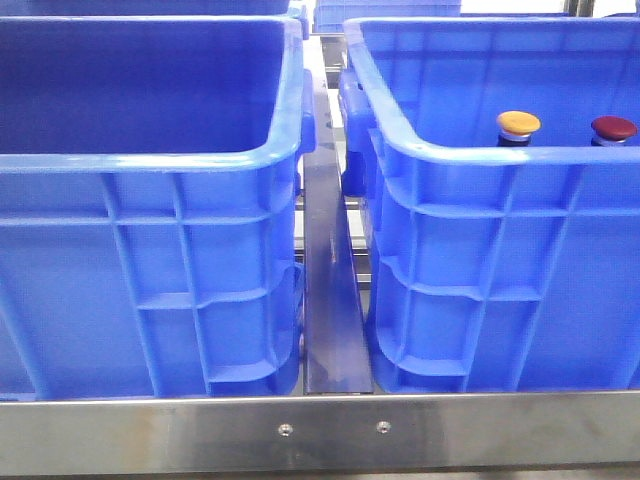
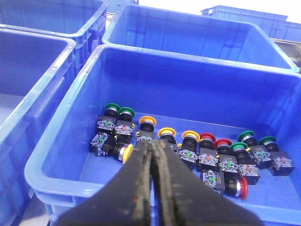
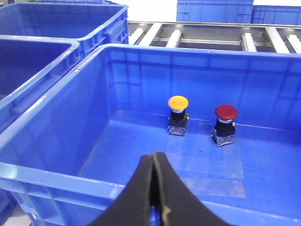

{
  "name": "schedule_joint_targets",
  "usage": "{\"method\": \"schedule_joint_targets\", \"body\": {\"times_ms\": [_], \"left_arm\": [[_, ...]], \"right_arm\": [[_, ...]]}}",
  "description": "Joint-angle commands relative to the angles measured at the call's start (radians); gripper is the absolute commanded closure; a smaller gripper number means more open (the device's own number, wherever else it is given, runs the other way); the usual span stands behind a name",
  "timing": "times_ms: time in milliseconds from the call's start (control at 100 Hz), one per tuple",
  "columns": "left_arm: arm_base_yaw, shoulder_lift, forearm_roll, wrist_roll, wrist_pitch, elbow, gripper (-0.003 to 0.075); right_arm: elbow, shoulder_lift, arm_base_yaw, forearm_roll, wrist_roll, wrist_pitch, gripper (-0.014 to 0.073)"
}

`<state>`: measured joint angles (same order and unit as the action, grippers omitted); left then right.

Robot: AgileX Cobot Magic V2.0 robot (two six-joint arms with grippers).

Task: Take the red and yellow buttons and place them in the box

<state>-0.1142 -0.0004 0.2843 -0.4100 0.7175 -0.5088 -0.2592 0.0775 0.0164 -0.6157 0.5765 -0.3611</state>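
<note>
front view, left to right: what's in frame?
Left blue crate → metal divider rail → right blue crate → yellow button → red button, both buttons showing over the right crate's near rim.

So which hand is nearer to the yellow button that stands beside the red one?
Right. The right hand hovers, shut, over the crate holding that yellow button. The left hand hangs over another crate full of buttons.

front view sits low, facing crate walls (close up); wrist views look down into separate crates.
</note>
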Motion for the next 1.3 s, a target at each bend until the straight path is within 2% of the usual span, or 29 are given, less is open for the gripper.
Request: {"method": "schedule_joint_targets", "body": {"times_ms": [0,620,720,810,930,990,1100,1260,1290], "left_arm": [[0.003,0.015,0.012,-0.008,-0.078,-0.02,0.0741],[0.004,0.015,0.037,-0.008,-0.079,0.011,0.0741],[0.015,0.015,0.014,0.012,-0.171,0.067,0.0741],[0.049,0.015,-0.016,0.122,-0.29,0.121,0.0741],[0.119,0.015,-0.224,0.317,-0.45,0.218,0.0741],[0.156,0.015,-0.284,0.367,-0.528,0.267,0.0741],[0.193,0.01,-0.284,0.362,-0.671,0.372,0.0741],[0.186,-0.037,-0.284,0.352,-0.83,0.53,0.0741],[0.185,-0.035,-0.284,0.352,-0.773,0.528,0.0741]], "right_arm": [[-0.024,0.009,0.006,-0.006,0.005,0.058,0.0696],[-0.024,0.009,0.006,-0.006,0.005,0.058,0.0696],[-0.024,0.009,0.006,-0.006,0.005,0.058,0.0696],[-0.024,0.009,0.006,-0.006,0.005,0.058,0.0696],[-0.024,0.009,0.006,-0.006,0.005,0.058,0.0696],[-0.024,0.009,0.006,-0.006,0.005,0.058,0.0696],[-0.024,0.009,0.006,-0.006,0.005,0.058,0.0696],[-0.024,0.009,0.006,-0.006,0.005,0.058,0.0696],[-0.024,0.009,0.006,-0.006,0.005,0.058,0.0696]]}}
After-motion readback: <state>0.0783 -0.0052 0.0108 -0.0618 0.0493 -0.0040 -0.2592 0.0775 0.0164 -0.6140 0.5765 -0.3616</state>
